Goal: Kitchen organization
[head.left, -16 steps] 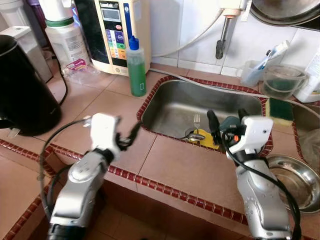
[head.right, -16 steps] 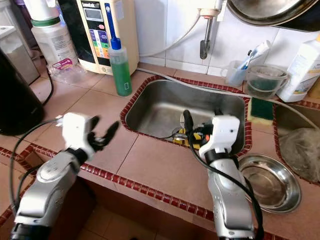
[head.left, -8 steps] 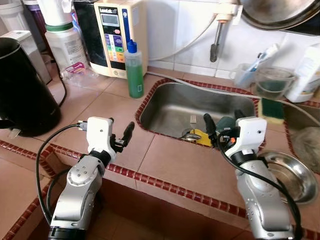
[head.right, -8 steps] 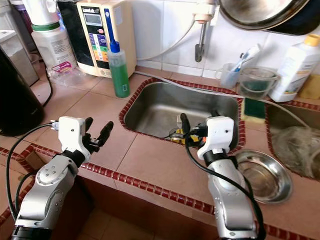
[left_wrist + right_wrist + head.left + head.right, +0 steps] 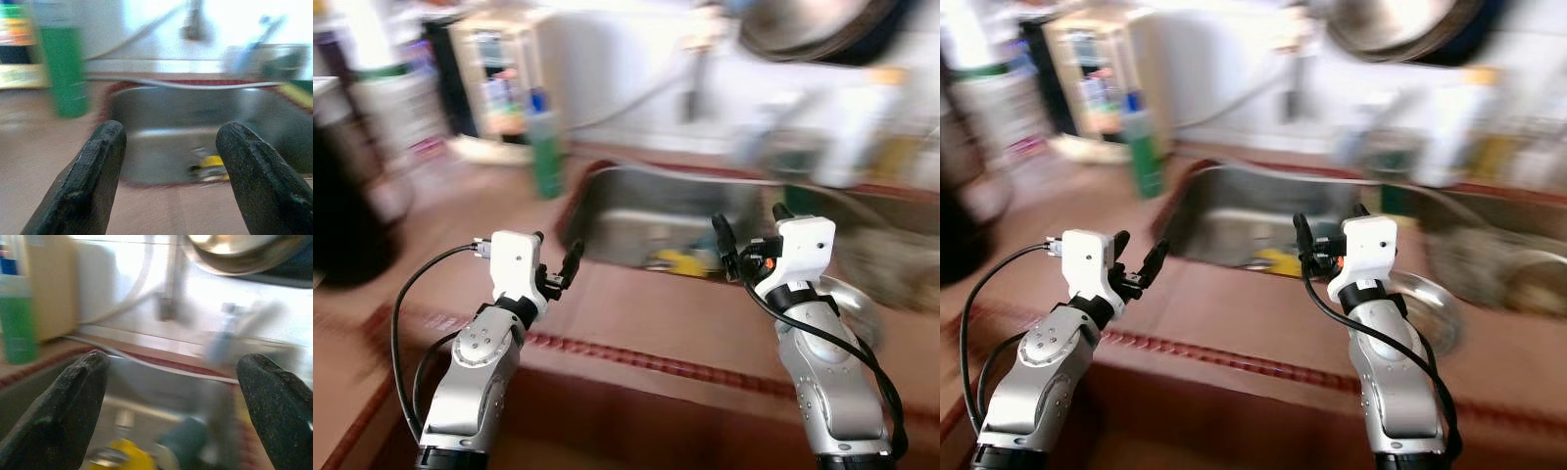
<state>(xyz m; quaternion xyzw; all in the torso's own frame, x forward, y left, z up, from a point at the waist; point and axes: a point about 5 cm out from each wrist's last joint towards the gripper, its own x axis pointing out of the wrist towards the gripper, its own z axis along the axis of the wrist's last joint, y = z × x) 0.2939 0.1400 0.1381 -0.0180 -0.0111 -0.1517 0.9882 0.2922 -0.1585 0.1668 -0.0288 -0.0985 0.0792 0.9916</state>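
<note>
The head views are blurred. A steel sink [image 5: 626, 211] is set in the brown tiled counter, with a yellow thing [image 5: 683, 262] and some cutlery at its near edge. My left gripper [image 5: 556, 259] is open over the counter's front, left of the sink, with nothing between its fingers. My right gripper [image 5: 750, 237] is open just in front of the sink's near right corner, also holding nothing. In the left wrist view the left gripper [image 5: 171, 181] frames the sink [image 5: 161, 105] and the yellow thing [image 5: 212, 161]. The right gripper [image 5: 171, 406] looks over a yellow thing [image 5: 124, 455] and a teal object [image 5: 188, 433].
A green bottle [image 5: 545, 157] stands left of the sink, with a water machine [image 5: 499, 83] behind it and a black kettle [image 5: 342, 215] at far left. A steel bowl [image 5: 850, 294] lies on the counter behind my right arm. A pan [image 5: 813, 29] hangs above.
The whole picture has slid left and gone blurry, so the camera is turning right. Both grippers stay open in about the same pose.
</note>
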